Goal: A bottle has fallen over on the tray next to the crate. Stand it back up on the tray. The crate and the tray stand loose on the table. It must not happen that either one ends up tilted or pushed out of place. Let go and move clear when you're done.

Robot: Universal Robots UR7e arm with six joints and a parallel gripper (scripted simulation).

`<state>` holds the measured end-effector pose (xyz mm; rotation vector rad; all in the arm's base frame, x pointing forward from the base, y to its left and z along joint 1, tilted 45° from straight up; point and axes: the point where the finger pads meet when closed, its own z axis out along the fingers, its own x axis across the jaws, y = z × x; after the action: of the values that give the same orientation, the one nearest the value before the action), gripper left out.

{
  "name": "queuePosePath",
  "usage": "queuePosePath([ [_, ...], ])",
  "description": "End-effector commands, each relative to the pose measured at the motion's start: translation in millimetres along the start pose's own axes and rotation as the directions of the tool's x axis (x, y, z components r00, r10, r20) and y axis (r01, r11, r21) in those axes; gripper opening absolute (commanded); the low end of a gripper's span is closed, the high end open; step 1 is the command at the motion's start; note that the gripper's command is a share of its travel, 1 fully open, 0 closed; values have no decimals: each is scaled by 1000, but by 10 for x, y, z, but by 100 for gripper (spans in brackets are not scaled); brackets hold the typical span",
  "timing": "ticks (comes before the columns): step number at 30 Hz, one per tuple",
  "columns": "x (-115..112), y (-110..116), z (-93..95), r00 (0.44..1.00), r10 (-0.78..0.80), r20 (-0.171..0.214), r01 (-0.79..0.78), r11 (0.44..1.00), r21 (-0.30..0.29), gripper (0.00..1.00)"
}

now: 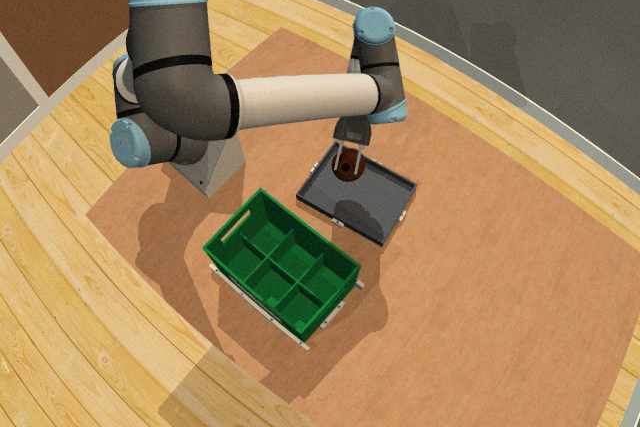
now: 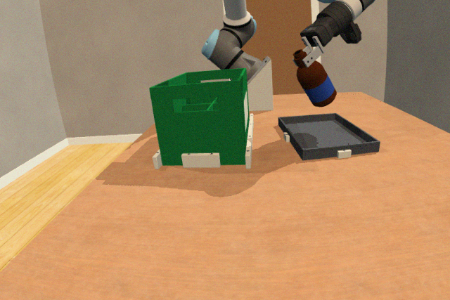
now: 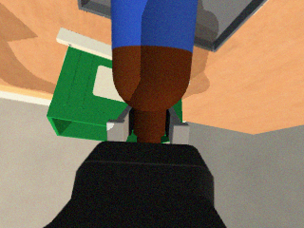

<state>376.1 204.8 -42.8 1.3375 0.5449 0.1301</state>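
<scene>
Worktop (image 2: pixel 218 238): a brown wooden table bearing the arm's pedestal, a crate and a tray.
Arm (image 1: pixel 305 99): reaches from its pedestal near the far edge out over the tray, wrist tilted.
Crate (image 2: pixel 197 133): green and divided into compartments, nearer the left edge, just beside the tray but apart from it.
Tray (image 2: pixel 363 145): dark, shallow, low-walled, toward the far right corner; nothing stands on it.
Bottle (image 2: pixel 315 82): brown with a blue label, held in the air above the tray's far end, neck up, base leaning away from vertical.
Gripper (image 3: pixel 147 129): jaws clamped on the bottle's narrow neck, one finger (image 2: pixel 309 57) on each side.
Handling: probably rigid and smooth, most of its weight hanging below the grip, so it may pivot between the pads; the neck is the slim part that fits the jaws.
Next: bring it to vertical and lower the base flat onto the tray floor before letting go; the loose tray could shift if pushed.
</scene>
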Motion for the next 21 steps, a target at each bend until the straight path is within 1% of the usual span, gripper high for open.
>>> queuePosePath([
  [1, 4, 9, -12, 1000, 3, -1, -4, 998, -58, 0],
  [8, 13, 17, -14, 1000, 3, -5, -4, 997, -81, 0],
  [21, 15, 18, -14, 1000, 3, -6, -4, 996, -84, 0],
])
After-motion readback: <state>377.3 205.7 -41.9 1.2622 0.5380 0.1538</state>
